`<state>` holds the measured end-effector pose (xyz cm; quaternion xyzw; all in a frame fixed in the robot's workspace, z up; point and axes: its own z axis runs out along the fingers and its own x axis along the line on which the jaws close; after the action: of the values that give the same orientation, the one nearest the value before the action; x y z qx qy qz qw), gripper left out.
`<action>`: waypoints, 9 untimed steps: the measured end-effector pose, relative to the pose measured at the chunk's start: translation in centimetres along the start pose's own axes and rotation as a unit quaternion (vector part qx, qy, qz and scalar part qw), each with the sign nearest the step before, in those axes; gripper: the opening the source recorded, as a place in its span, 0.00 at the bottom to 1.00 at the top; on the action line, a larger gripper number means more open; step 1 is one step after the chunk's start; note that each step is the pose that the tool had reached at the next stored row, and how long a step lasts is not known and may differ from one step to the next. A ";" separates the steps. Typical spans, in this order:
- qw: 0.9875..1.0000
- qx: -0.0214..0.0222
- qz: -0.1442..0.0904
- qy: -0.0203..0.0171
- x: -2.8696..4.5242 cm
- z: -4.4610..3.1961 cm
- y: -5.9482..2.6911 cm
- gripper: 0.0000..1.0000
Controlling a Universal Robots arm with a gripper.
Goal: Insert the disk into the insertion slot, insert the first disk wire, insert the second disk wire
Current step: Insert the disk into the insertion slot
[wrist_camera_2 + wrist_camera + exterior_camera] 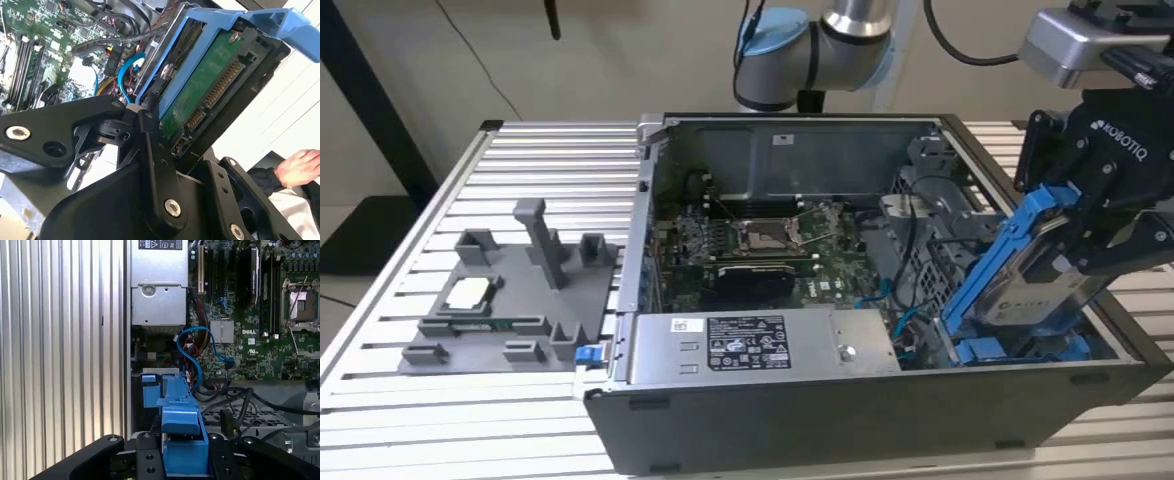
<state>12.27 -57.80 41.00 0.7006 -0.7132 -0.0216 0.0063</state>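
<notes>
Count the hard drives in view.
1. The disk, in its blue carrier, is held tilted by the gripper over the end of the computer case at the exterior view's right. More may be hidden inside.

Arm (817,45) bends over toward the exterior view's right. Gripper (1071,258) points down, fingers (145,456) clamped on the tilted disk (1025,285).

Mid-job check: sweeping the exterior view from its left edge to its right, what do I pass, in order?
From the exterior view's left: grey fixture tray → silver power-supply box → the disk, tilted in its blue carrier and clamped in the pincer.
</notes>
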 end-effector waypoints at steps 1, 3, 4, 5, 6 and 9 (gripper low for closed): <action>1.000 0.000 0.000 0.000 0.00 0.18 -0.01 0.33; 1.000 0.000 0.000 0.000 0.01 0.54 -0.03 0.33; 1.000 0.000 0.000 0.000 0.01 0.72 -0.04 0.33; 1.000 0.000 0.000 0.000 0.02 0.89 -0.05 0.33; 1.000 0.000 0.000 0.000 0.02 1.09 -0.05 0.33; 1.000 0.000 0.000 0.000 0.03 1.62 -0.07 0.33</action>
<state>12.28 -57.80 39.37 0.7007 -0.7131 -0.0219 0.0061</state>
